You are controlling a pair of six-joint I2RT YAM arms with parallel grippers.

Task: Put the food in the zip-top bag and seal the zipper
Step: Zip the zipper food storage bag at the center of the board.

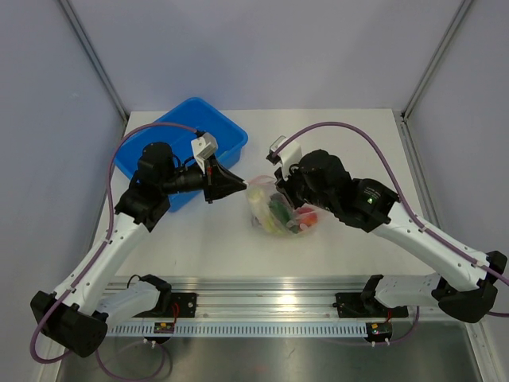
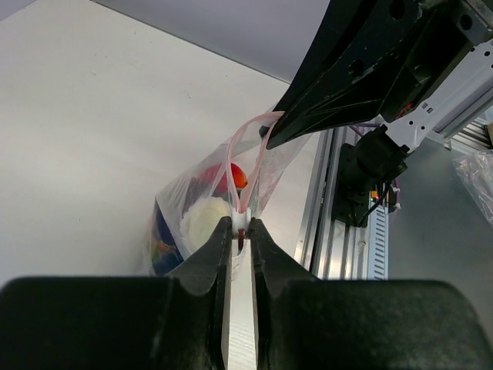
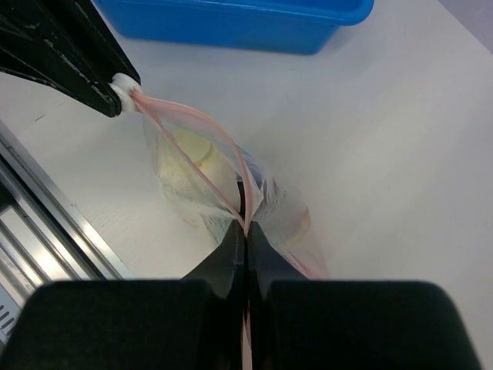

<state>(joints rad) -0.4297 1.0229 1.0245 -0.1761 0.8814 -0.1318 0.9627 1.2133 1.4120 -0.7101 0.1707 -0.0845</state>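
- Pink-red zipper (image 3: 179,109) is clamped at both ends by left gripper (image 2: 241,227) and right gripper (image 3: 245,227).
- Tension is best held while the white slider (image 3: 123,83) is drawn along.

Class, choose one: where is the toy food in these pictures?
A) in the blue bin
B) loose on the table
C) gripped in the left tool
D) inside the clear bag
D: the red, green and pale food shows through the wall of the clear bag.

High rear overview; two close wrist views sharing zip-top bag (image 2: 185,208)
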